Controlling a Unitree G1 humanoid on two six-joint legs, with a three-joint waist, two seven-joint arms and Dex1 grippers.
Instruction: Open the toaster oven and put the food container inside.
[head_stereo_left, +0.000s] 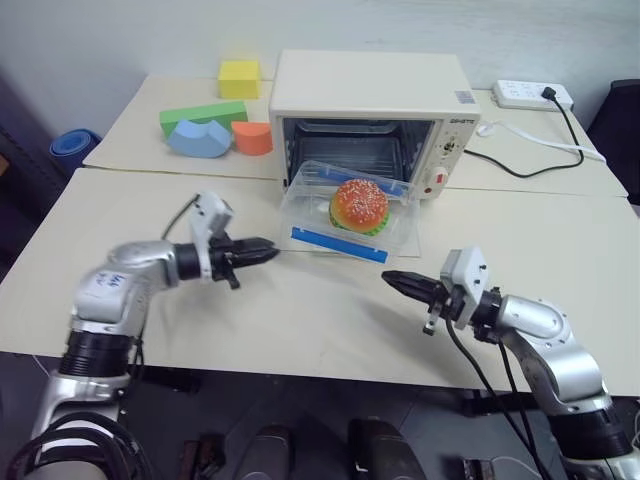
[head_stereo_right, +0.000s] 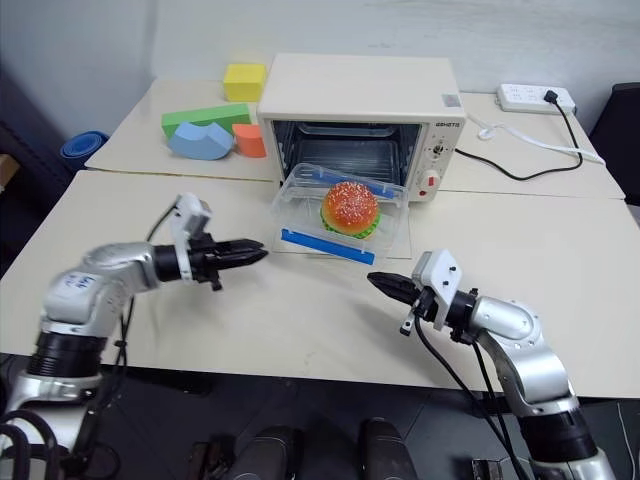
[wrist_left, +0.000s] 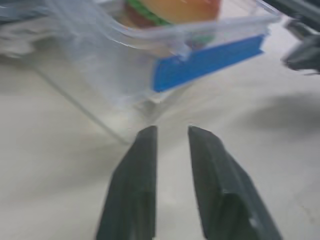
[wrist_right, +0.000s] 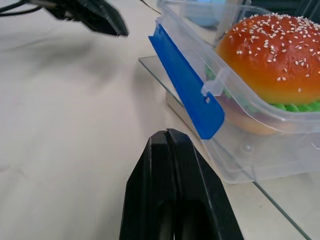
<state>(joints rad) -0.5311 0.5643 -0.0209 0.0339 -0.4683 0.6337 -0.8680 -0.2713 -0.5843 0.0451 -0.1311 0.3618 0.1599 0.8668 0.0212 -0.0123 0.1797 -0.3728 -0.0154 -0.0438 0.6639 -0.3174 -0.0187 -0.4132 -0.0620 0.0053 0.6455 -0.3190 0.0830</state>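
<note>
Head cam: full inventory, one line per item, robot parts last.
toaster oven: 1, cream-white, back of table, door open and lying flat
food container: 1, clear with blue clips, toy burger inside, resting on the open door
foam blocks: 4, yellow, green, blue, orange, left of the oven
power strip: 1, white, black plug, back right
table: 1, beige
left gripper: 1, black, slightly open, left of container
right gripper: 1, black, shut, front right of container

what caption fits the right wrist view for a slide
Shut right gripper above the table beside the food container, which rests on the open oven door's glass.
</note>
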